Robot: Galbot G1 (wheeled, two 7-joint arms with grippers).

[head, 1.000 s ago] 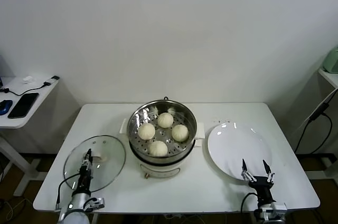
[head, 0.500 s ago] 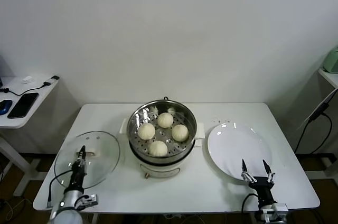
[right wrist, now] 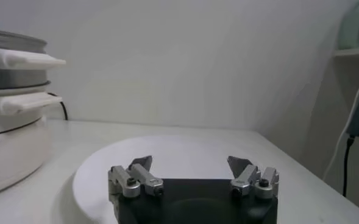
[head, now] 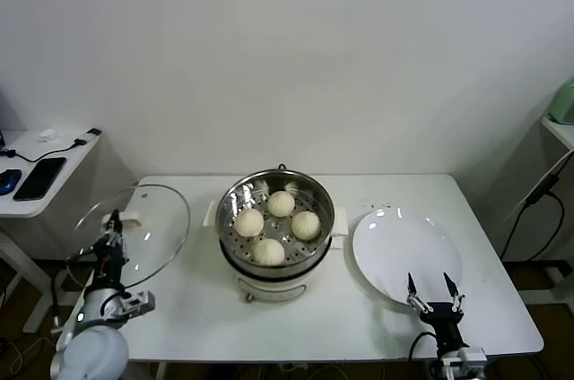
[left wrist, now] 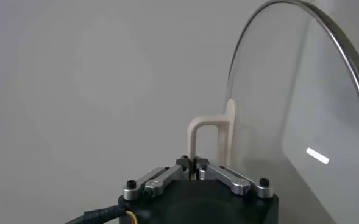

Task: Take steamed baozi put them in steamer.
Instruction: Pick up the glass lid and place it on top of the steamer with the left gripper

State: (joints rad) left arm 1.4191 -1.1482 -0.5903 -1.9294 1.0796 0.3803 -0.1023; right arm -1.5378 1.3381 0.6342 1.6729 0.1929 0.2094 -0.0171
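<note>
Several cream-white baozi point(head: 269, 251) lie on the perforated tray inside the shiny steamer point(head: 314, 190) at the table's middle. My left gripper point(head: 113, 225) is shut on the cream handle point(left wrist: 205, 131) of the round glass lid point(head: 143, 228) and holds the lid tilted up in the air over the table's left edge. The lid point(left wrist: 301, 109) fills the side of the left wrist view. My right gripper point(head: 432, 289) is open and empty at the front edge of the white plate point(head: 395, 246). It shows open in the right wrist view point(right wrist: 191, 165).
The empty plate point(right wrist: 167, 158) lies right of the steamer point(right wrist: 14, 61). A side table point(head: 36, 174) with a phone and cables stands at the far left. A shelf and cable are at the far right.
My left gripper has lifted the glass lid off the table and swung it up and left, now tilted upright. The right arm has barely moved.
</note>
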